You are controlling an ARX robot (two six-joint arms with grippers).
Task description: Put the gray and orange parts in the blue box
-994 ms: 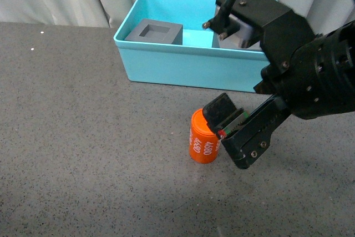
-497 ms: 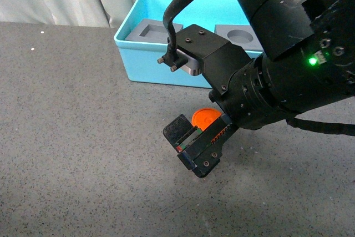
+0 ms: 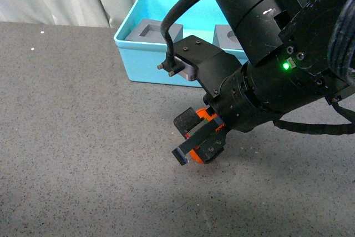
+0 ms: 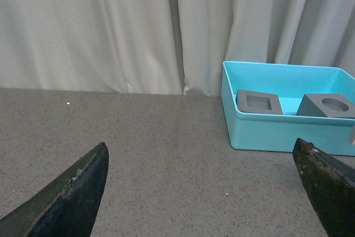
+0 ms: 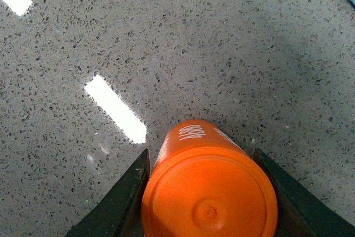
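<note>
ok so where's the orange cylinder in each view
Front: lower centre, orange cylinder mostly hidden inside the right pincer.
Left wrist: not in it.
Right wrist: bottom centre, between the fingers.
Shared landmark: blue box, in front and left wrist views.

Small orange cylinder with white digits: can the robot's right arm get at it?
Most likely yes: the right gripper has its fingers on either side of the orange cylinder on the speckled gray table, nothing between.

Orange cylinder mostly hidden by right pincer; round-recess cube half-hidden
</note>
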